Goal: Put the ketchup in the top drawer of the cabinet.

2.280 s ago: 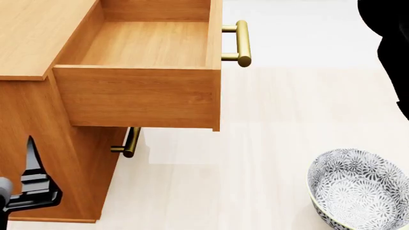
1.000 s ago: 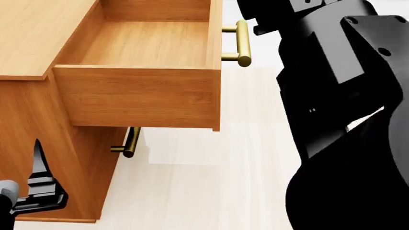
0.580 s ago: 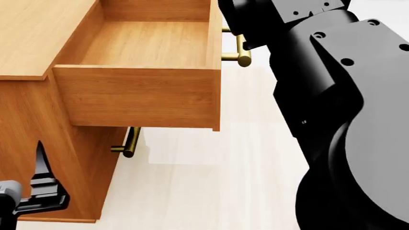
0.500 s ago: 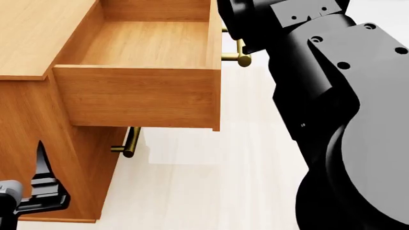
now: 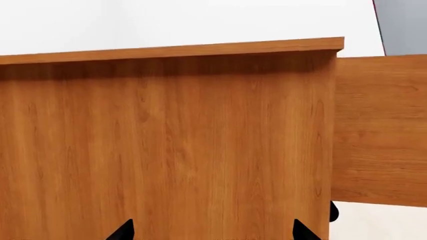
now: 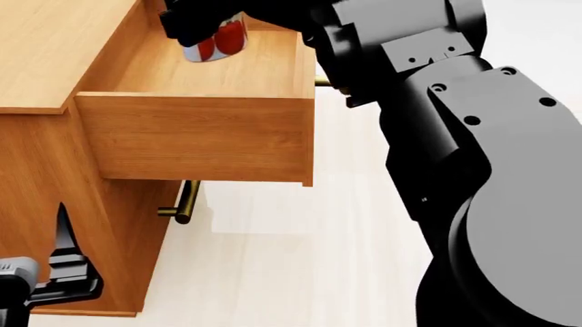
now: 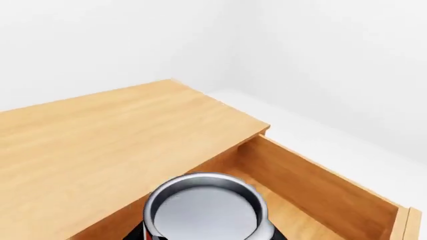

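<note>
The ketchup (image 6: 218, 41), a small can with a red label and silver top, hangs tilted over the open top drawer (image 6: 209, 65) of the cabinet (image 6: 46, 48). My right gripper (image 6: 195, 20) is shut on it from above. In the right wrist view the can's silver top (image 7: 203, 210) fills the lower middle, with the drawer (image 7: 313, 190) and the cabinet top (image 7: 100, 135) behind it. My left gripper (image 6: 54, 272) sits low beside the cabinet's side, open and empty. In the left wrist view its fingertips (image 5: 123, 230) stand wide apart before the cabinet side (image 5: 167, 140).
My right arm (image 6: 473, 170) fills the right half of the head view and hides the floor there. The lower drawer's brass handle (image 6: 187, 201) shows under the open drawer. The top drawer's handle (image 6: 323, 83) is mostly hidden by the arm.
My right arm has swung in from the right and reached left over the drawer, bringing the ketchup above its inside. The bowl is now hidden behind the arm. The left gripper barely moved.
</note>
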